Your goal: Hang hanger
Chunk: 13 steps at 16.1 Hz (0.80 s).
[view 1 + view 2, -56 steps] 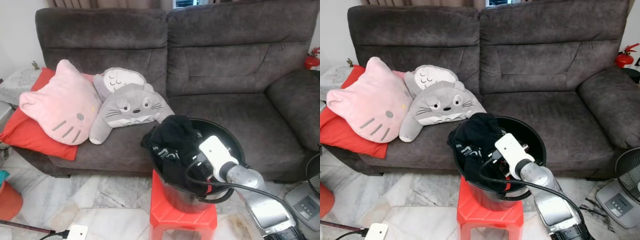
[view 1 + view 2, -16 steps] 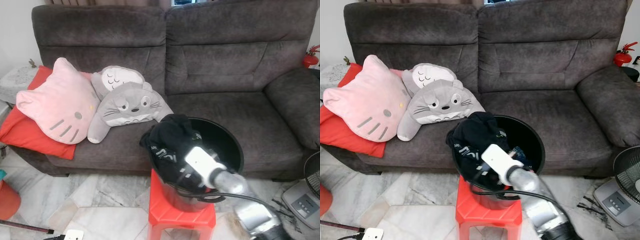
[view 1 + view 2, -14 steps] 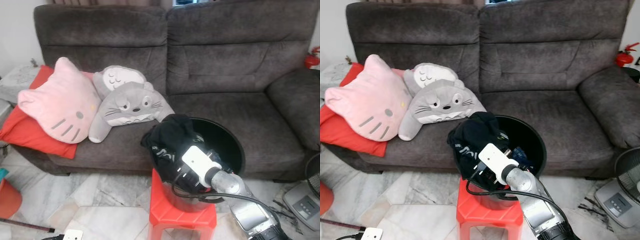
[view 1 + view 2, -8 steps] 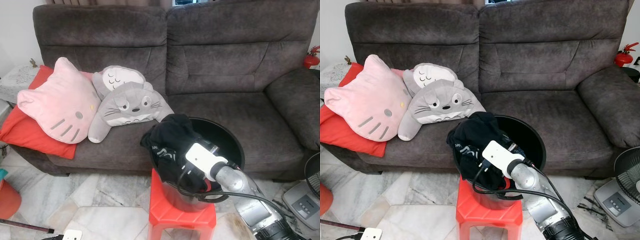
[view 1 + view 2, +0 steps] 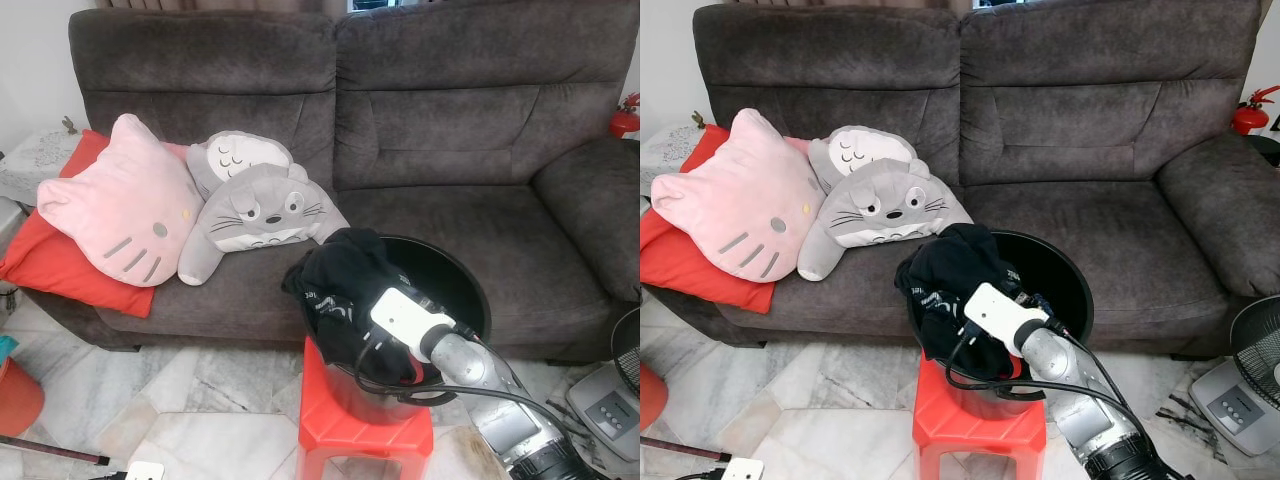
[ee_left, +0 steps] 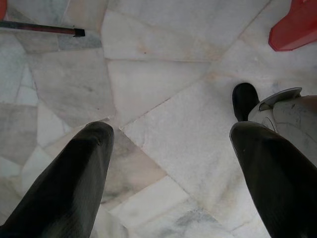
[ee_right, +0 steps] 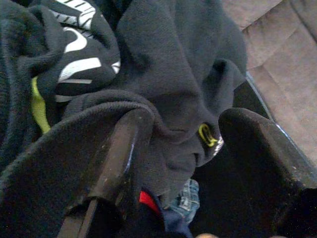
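The right gripper is down in the black bucket, which stands on a red stool on the marble floor just in front of the sofa. Over the last few seconds the arm has only shifted and turned a little, and it still sits against the black garment heaped over the left rim. Since half a second ago it has hardly moved, which suggests the reach is done and a grasp is next.

In the right wrist view the fingers stand well apart, one pressed into a fold of the dark cloth and the other over the bucket's hollow. They hold nothing yet. A bit of denim and something red lie under the garment.

No hanger can be made out. If it is in the bucket, it is buried under the clothes, so the task has barely begun.

The left gripper hangs idle over the floor, its fingers wide apart and empty.

Two cat-shaped cushions rest at the sofa's left end.
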Motion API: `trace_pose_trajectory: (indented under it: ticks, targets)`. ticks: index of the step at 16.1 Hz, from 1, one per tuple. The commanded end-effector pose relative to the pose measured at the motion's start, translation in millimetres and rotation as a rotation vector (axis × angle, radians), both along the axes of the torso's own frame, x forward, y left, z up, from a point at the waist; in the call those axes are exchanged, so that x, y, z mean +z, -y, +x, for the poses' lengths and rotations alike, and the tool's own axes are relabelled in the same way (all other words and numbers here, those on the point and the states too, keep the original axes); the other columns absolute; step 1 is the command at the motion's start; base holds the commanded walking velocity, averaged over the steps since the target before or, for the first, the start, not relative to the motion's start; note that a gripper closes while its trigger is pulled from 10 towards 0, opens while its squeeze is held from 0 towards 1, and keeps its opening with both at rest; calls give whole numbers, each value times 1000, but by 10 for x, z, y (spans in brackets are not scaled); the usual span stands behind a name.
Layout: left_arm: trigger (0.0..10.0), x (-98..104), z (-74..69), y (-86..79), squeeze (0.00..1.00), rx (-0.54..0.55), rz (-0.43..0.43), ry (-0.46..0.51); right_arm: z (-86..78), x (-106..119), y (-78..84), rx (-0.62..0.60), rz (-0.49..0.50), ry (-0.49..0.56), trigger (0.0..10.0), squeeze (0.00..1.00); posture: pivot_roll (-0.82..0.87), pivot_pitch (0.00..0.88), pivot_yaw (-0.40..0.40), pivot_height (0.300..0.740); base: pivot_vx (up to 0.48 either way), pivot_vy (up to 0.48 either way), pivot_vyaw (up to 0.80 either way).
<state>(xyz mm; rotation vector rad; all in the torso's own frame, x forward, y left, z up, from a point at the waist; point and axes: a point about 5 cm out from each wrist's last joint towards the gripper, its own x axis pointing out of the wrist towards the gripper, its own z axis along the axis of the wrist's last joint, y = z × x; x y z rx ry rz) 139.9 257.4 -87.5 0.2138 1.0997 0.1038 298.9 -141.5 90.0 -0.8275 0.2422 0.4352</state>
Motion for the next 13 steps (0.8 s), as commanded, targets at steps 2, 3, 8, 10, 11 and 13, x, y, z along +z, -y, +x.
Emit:
trace_pose_trajectory:
  ticks: [2, 3, 8, 10, 11, 13]
  targets:
    - [10000, 1, -15, -19, 0, -12, 17, -3, 39, 36, 4, -5, -4, 23, 0, 0, -192, 0, 59, 732, 0, 0, 0]
    - [10000, 3, -10, -21, 0, -12, 18, -2, 41, 34, -6, 1, -4, 26, 0, 0, -190, 0, 59, 732, 0, 0, 0]
    - [10000, 13, -15, -55, 0, -9, 24, -2, 46, 57, -74, 38, 9, 64, 0, 0, -189, 0, 58, 732, 0, 0, 0]
    - [10000, 12, -17, -54, 0, -10, 24, -3, 51, 60, -76, 46, 8, 65, 0, 0, -191, 0, 59, 732, 0, 0, 0]
    - [10000, 13, -17, -59, 0, -10, 24, -3, 44, 51, -77, 50, 11, 55, 824, 0, -189, 0, 58, 732, 0, 0, 0]
    - [10000, 19, -16, -75, 0, -7, 26, -2, -3, 58, -106, 60, 39, 45, 10000, 0, -188, 0, 57, 732, 0, 0, 0]
